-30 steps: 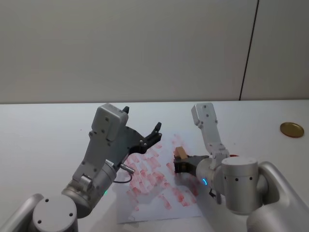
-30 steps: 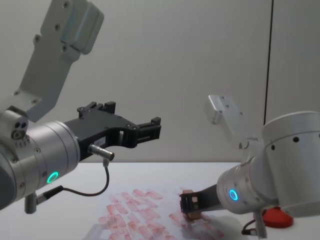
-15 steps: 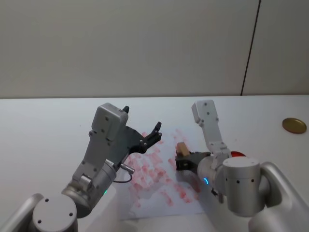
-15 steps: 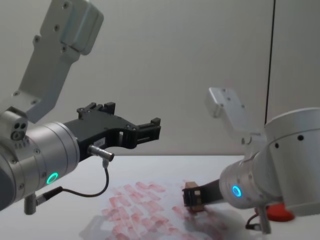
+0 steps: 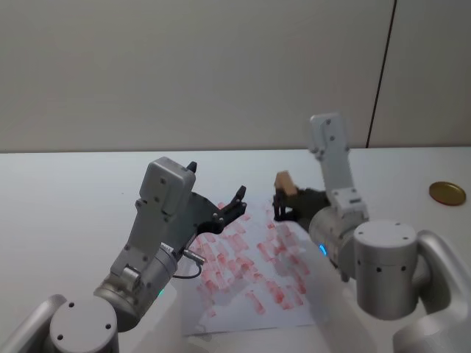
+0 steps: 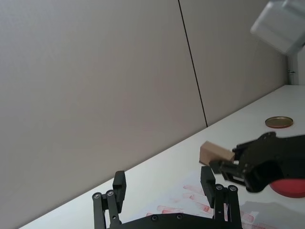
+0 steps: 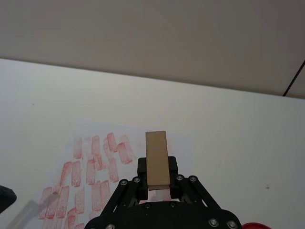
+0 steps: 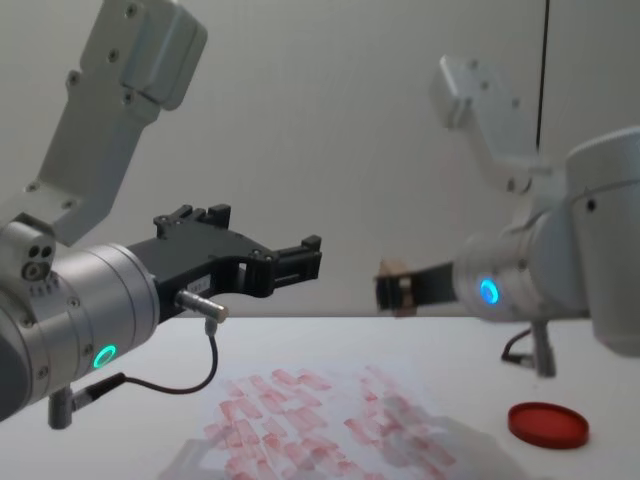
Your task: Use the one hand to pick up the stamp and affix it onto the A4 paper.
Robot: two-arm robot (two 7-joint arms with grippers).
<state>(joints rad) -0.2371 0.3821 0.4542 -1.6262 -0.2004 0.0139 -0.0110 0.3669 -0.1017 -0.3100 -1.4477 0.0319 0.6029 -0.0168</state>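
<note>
Clamped between the two black fingers of the right gripper (image 5: pixel 280 199) is the stamp (image 5: pixel 285 182), a small tan wooden block that sticks out past the fingertips. From the right wrist the block (image 7: pixel 157 157) stands lengthwise between the jaws, which press against its two long sides (its inked face is turned away, so I cannot tell what it carries). In the chest view this gripper (image 8: pixel 391 291) hangs in the air, clear of the table, with the stamp (image 8: pixel 398 283) at its tip.

Below the gripper, and a little toward the robot's left, lies the A4 paper (image 5: pixel 250 279), flat on the white table (image 5: pixel 66 198) and covered with pinkish-red rectangular prints. The stamp is well above the sheet and not touching it. Lower and to the gripper's right, a flat round red ink pad (image 8: pixel 547 424) sits on the table just beside the paper's edge. Farther out on that same side rests a round gold lid (image 5: pixel 447 193), well apart from the rest.

Off to the left, at about the same height, the left gripper (image 5: pixel 237 204) hovers over the paper's left part with its fingers spread wide and nothing between them; from its own wrist the stamp (image 6: pixel 215 153) shows beyond the tip of the right finger.
</note>
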